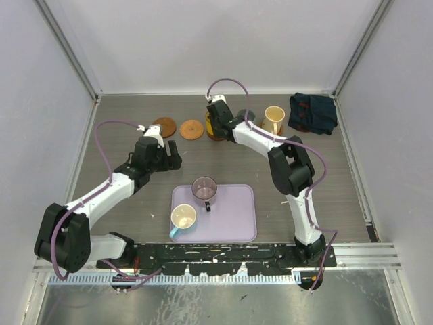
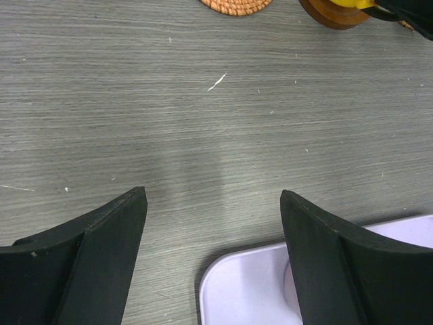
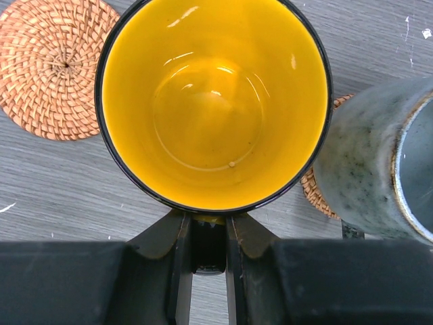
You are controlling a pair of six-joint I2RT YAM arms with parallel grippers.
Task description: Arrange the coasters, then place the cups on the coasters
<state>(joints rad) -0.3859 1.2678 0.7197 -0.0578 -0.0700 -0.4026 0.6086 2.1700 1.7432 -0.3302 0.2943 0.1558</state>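
My right gripper [image 1: 215, 116] [image 3: 208, 233] is shut on the handle of the yellow-orange cup [image 1: 215, 128] [image 3: 213, 101], which is over a dark brown coaster [image 2: 331, 15]; whether it rests on it I cannot tell. Two bare coasters [image 1: 164, 126] [image 1: 192, 129] lie to its left, the nearer a woven one [image 3: 57, 68] [image 2: 237, 4]. To its right, a grey-teal cup [image 1: 247, 116] [image 3: 379, 169] stands on a woven coaster [image 3: 316, 189], then a cream-beige cup [image 1: 274, 120]. My left gripper [image 1: 172, 154] [image 2: 213, 203] hangs open and holds nothing, above the tray's far left corner.
A lavender tray [image 1: 233, 217] [image 2: 270, 291] lies near the front middle. On it stand a translucent purple cup [image 1: 204, 189] and a cream cup with a light-blue outside [image 1: 183, 219]. A dark blue cloth [image 1: 313, 112] lies at the back right. Walls close in the table.
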